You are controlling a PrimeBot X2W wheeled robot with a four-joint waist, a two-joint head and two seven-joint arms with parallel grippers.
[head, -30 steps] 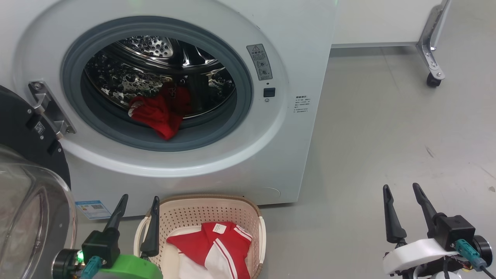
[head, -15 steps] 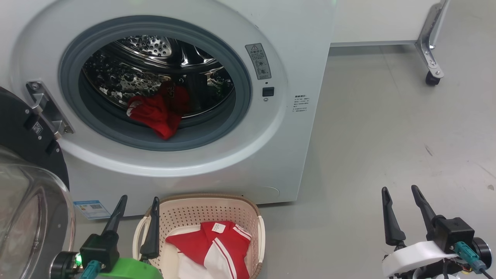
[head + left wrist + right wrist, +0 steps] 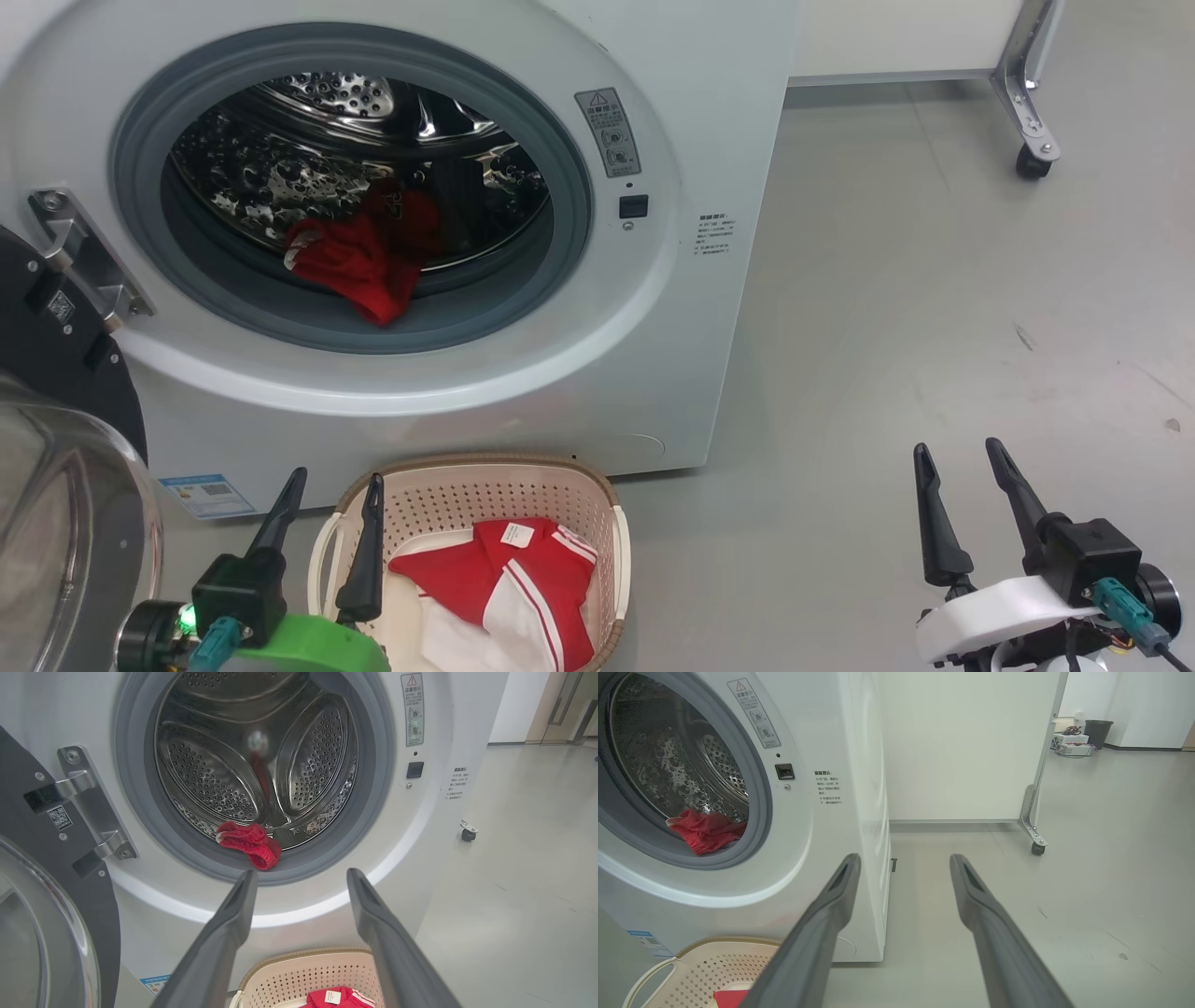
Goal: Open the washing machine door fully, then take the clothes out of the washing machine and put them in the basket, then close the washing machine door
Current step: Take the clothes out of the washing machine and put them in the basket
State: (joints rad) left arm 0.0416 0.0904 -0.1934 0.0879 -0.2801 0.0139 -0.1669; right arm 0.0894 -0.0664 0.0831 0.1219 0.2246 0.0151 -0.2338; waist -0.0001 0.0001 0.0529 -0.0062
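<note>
Clothes [image 3: 355, 266]: one in washing machine [image 3: 560, 373], one in basket [image 3: 467, 495].

Right hand [image 3: 905, 858] spread empty; red clothes [image 3: 707, 831] lie in washing machine [image 3: 831, 732]

Mouth of washing machine [image 3: 728, 93] unblocked; washing machine door [image 3: 47, 364] swung left, just beside left gripper [image 3: 338, 476]; basket [image 3: 485, 462] directly below mouth.

We locate the basket [image 3: 467, 460] just right of our left fingers [image 3: 366, 551], a garment [image 3: 467, 569] inside. Beyond them stands the washing machine [image 3: 653, 373], a second garment [image 3: 350, 266] in its drum [image 3: 280, 177], door [image 3: 47, 373] at left.
</note>
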